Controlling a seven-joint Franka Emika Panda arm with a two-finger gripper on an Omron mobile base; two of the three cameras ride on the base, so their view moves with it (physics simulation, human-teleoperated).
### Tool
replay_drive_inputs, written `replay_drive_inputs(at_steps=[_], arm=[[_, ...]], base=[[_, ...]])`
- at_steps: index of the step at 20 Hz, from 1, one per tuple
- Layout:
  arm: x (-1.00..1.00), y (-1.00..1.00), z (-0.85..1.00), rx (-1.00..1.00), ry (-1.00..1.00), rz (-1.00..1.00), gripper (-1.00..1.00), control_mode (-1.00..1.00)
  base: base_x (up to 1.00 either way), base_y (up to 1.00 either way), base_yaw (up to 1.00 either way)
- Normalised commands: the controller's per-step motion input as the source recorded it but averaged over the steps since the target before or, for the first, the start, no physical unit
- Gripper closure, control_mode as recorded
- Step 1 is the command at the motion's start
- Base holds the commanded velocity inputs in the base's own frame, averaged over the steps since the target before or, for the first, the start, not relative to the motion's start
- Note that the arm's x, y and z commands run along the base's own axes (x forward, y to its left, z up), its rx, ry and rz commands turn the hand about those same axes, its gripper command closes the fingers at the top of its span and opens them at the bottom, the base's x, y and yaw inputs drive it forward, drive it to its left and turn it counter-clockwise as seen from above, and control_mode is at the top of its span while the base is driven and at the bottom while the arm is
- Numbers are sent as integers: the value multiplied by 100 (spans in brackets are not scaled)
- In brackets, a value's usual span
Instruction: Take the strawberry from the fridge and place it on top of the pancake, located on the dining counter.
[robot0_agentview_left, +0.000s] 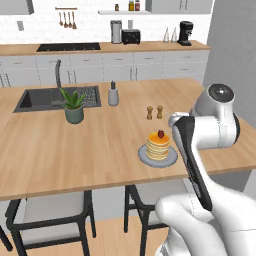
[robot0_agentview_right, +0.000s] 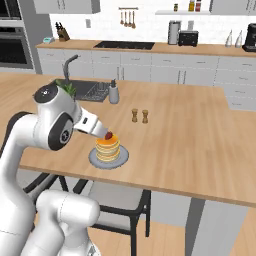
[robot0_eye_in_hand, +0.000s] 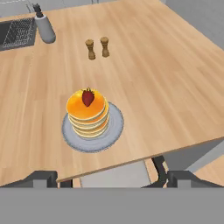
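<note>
The strawberry (robot0_eye_in_hand: 88, 96), small and red, lies on top of the pancake (robot0_eye_in_hand: 87, 116), a golden stack on a round grey plate (robot0_eye_in_hand: 114, 130). Plate and stack stand near the front edge of the light-wood dining counter (robot0_eye_in_hand: 166, 78). From the two sides, the strawberry (robot0_agentview_left: 161, 133) (robot0_agentview_right: 108, 135) caps the pancake (robot0_agentview_left: 158, 146) (robot0_agentview_right: 108, 148). My gripper (robot0_eye_in_hand: 114, 179) hangs back above the counter's near edge, open, its fingertips (robot0_eye_in_hand: 41, 178) wide apart with nothing between them. The fridge is out of view.
Two small wooden shakers (robot0_agentview_left: 154, 112) stand behind the plate. Further back are a soap dispenser (robot0_agentview_left: 113, 94), a potted plant (robot0_agentview_left: 73, 106) and the dark sink (robot0_agentview_left: 40, 97). Dark-framed stools (robot0_agentview_left: 50, 210) sit under the counter's front edge. A wooden worktop (robot0_agentview_left: 125, 47) runs along the back wall.
</note>
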Motion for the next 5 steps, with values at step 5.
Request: replay_drive_inputs(at_steps=[5], arm=[[-17,0,-17,0,2,0,-100,-100]], base=[[0,0,0]])
